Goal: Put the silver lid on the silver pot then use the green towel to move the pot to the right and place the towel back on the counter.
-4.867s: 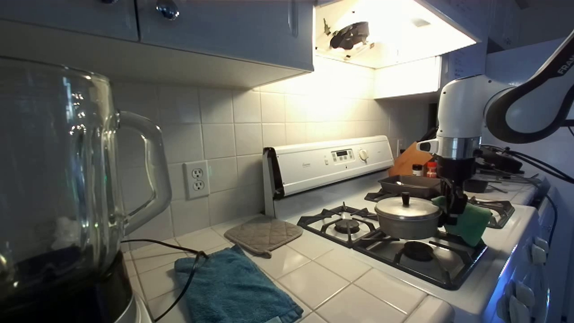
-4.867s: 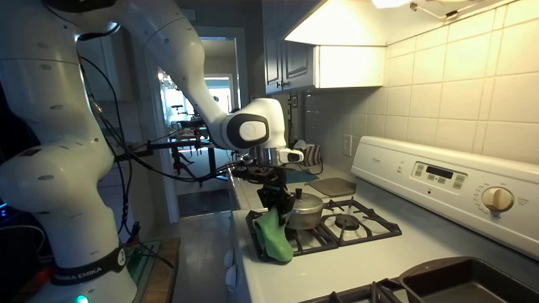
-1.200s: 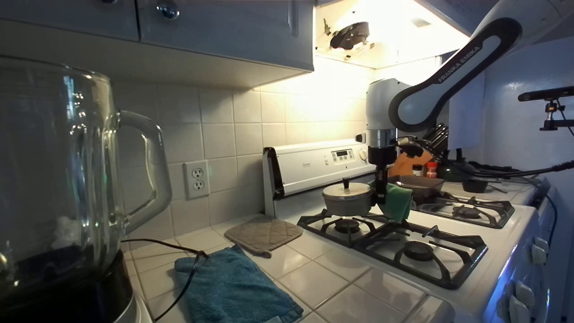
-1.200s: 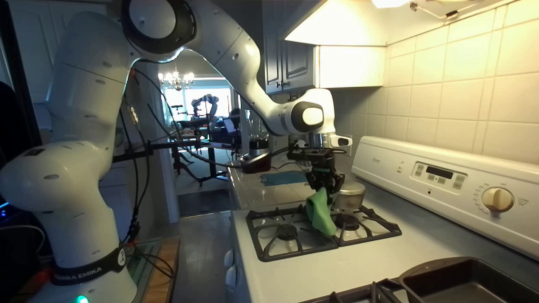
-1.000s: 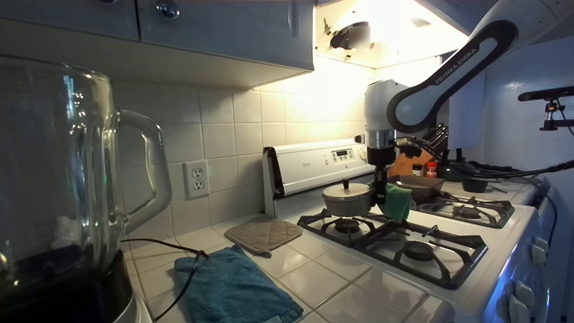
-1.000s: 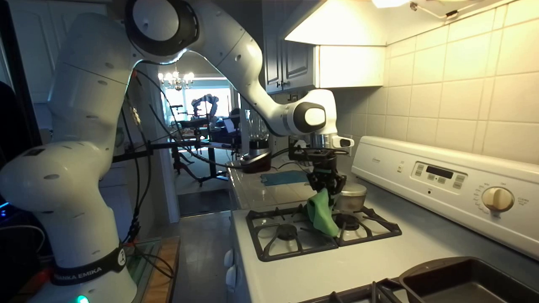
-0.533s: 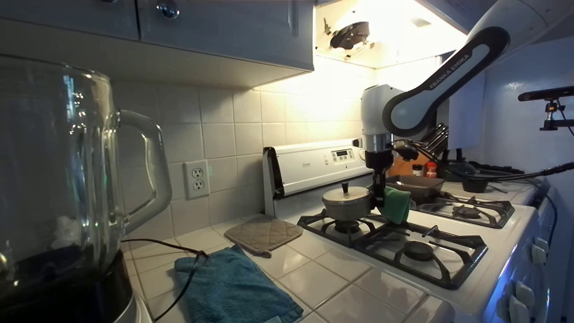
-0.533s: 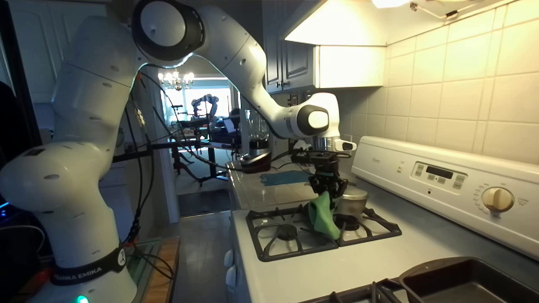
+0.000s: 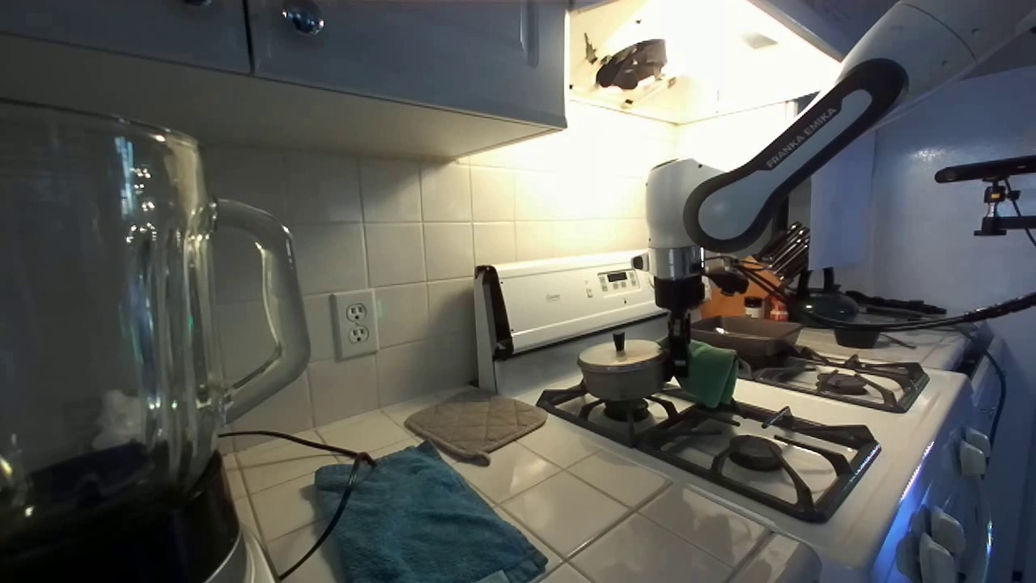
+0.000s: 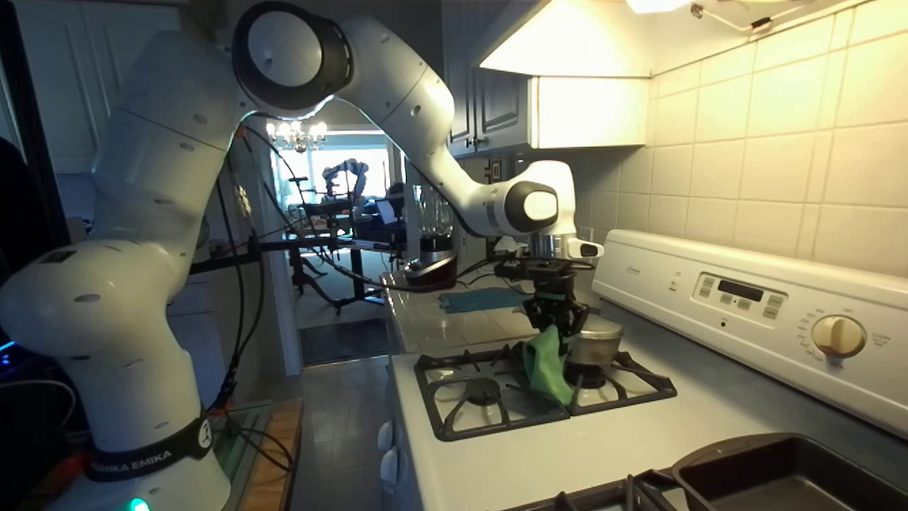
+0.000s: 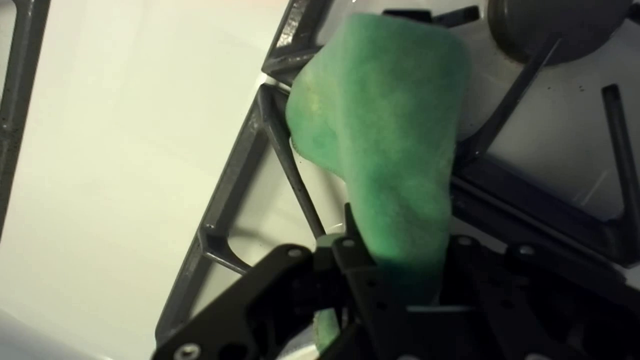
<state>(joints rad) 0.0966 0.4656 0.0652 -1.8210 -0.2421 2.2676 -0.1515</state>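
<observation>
Silver pot (image 9: pixel 622 385), silver lid (image 9: pixel 622 359) on top, and green towel (image 9: pixel 712 376) moved since earlier frame: from near front burner (image 9: pixel 757 453) to over back burner (image 9: pixel 627 408). Left to right in an exterior view: glass blender (image 9: pixel 121 348) at pot's 9 o'clock; teal cloth (image 9: pixel 425 518) on tiled counter (image 9: pixel 566 504), 8 o'clock; grey quilted pad (image 9: pixel 476 425), between 8 and 9; lidded pot, cannot tell whether resting or just above burner; jaws at pot's 3 o'clock, clamped on towel, anything inside folds hidden; towel drooping beyond jaws, also 3 o'clock; dark baking pan (image 9: pixel 757 344), between 2 and 3
</observation>
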